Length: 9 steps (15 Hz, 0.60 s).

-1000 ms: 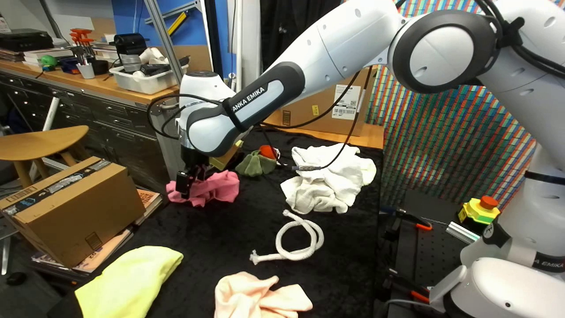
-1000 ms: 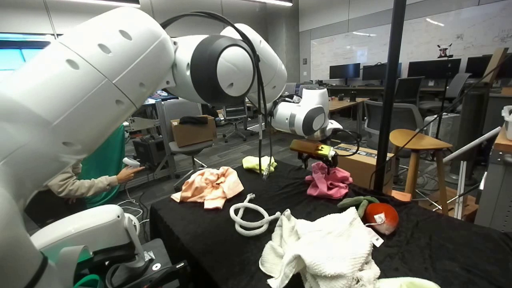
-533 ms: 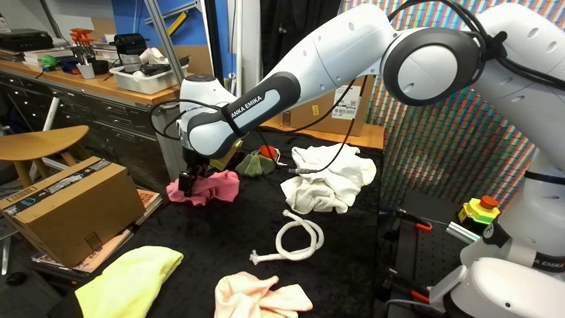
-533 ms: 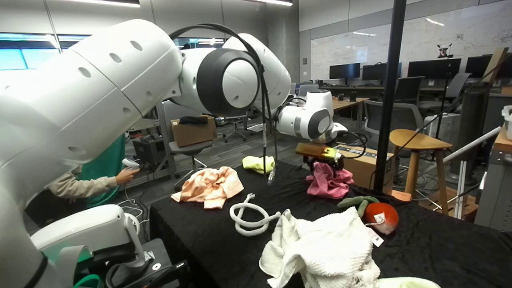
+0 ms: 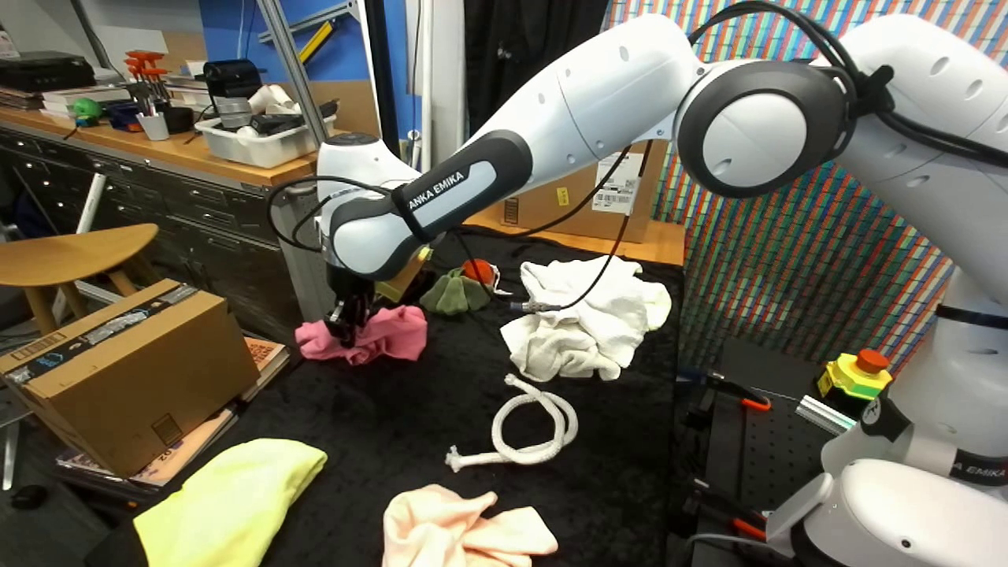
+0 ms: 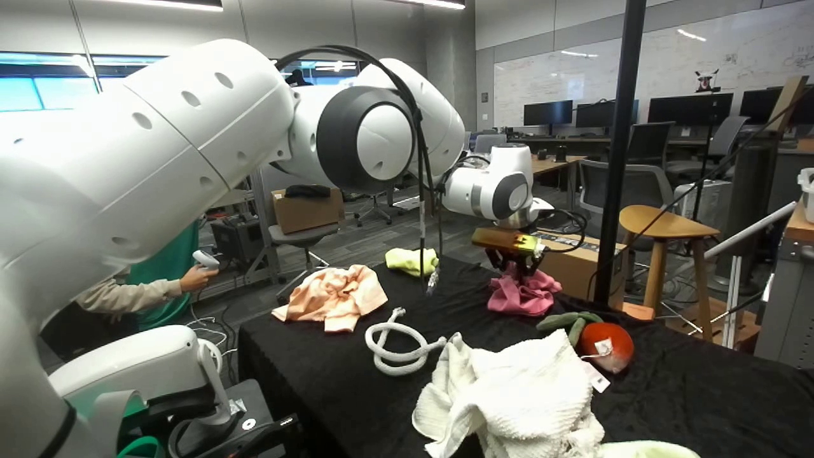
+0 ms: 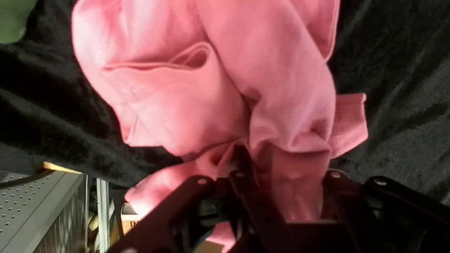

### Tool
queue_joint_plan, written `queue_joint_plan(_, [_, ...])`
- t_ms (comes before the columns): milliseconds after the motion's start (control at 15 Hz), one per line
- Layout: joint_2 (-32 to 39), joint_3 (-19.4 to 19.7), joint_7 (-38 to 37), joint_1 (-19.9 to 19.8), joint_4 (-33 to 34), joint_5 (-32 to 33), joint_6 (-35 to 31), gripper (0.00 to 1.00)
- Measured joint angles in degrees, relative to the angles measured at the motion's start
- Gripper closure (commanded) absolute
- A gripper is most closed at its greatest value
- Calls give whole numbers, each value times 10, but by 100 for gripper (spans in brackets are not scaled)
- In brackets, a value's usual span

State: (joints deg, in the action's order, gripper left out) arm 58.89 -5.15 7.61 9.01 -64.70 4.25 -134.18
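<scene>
1. One crumpled pink cloth [image 5: 398,335] lies toward the far left of the black-covered counter [image 5: 425,425] in an exterior view. Pointing down, the tool [image 5: 349,332] reaches into its folds and touches it.
2. Spread across the same counter in that view are a yellow cloth [image 5: 232,500], a peach cloth [image 5: 465,528] and a heap of white cloth [image 5: 583,335]. Between the last two, a white rope [image 5: 482,458] lies curled into a loop.
3. In an exterior view, a red object [image 6: 615,335], rounded and bearing a white tag [image 6: 603,346], sits just beside a green object [image 6: 563,320]. Both lie near the pink cloth, which is bunched beneath the tool close to the counter's edge. Beyond it stand a cardboard box [image 6: 582,267] and a wooden stool [image 6: 668,219].
4. In the wrist view, the pink cloth fills the middle, with the tool at the bottom. Its jaws stand partway apart, and a fold of the cloth lies between them; I cannot tell whether they are clamping it.
5. Also in the wrist view, part of the green object shows in the top left corner, and a grey perforated panel [image 7: 15,203] at the lower left.
</scene>
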Motion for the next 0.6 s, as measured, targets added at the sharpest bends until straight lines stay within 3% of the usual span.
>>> queue_joint_plan(133, [0,0,6,0,6,0,23,99])
queue_joint_plan(600, [-20,-8,47,-7,18,0,102,97])
